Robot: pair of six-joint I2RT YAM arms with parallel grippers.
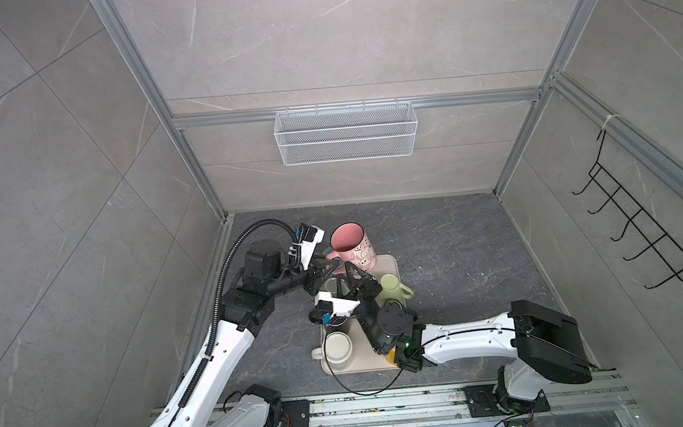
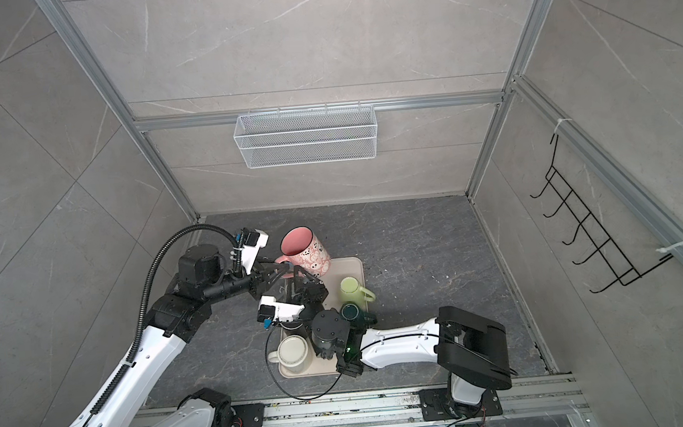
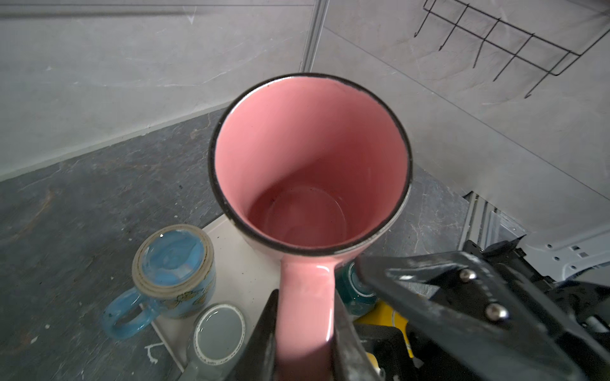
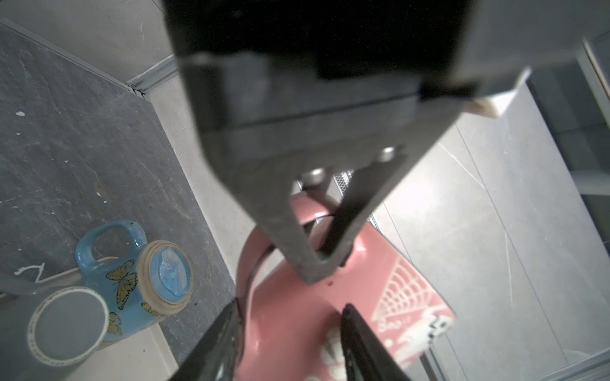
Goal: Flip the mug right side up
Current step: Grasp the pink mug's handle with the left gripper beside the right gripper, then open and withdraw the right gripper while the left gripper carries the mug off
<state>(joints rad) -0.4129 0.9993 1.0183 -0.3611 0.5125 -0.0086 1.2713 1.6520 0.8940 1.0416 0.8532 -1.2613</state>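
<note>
Since the pink mug (image 1: 353, 248) is the item we care about: it hangs in the air over the far left corner of the tray (image 1: 390, 264). Mouth up, leaning a little, pink inside open to both top views. Dark rim, white web print on the outside wall.

Left gripper (image 3: 305, 318): jaws clamped narrow on the mug's handle, one finger each side. We see this clearly in the left wrist view.

Right gripper (image 4: 289, 309): reaches across from the right and sits just beside the left one. Its jaws are parted, with the mug's pink wall showing between them. That view is close and blurred, so we can't tell if either finger touches the mug; it looks like a gap.

On the tray:
- green mug (image 1: 391, 286) base up at the right edge
- dark teal mug (image 2: 351, 311) just nearer than the green one
- cream mug (image 1: 337, 346) base up at the near left, handle pointing left
- blue butterfly mug (image 3: 171, 273) base up at the tray's left edge, below the pink one
- grey mug (image 3: 219, 333) just beside the blue one
- something yellow (image 3: 386, 316) past the right gripper, mostly hidden

Tray sits on the dark stone desk (image 1: 460, 255). Wire basket (image 1: 346, 133) hangs on the back wall and a black hook rack (image 1: 651, 225) on the right wall, both well apart from the arms.
</note>
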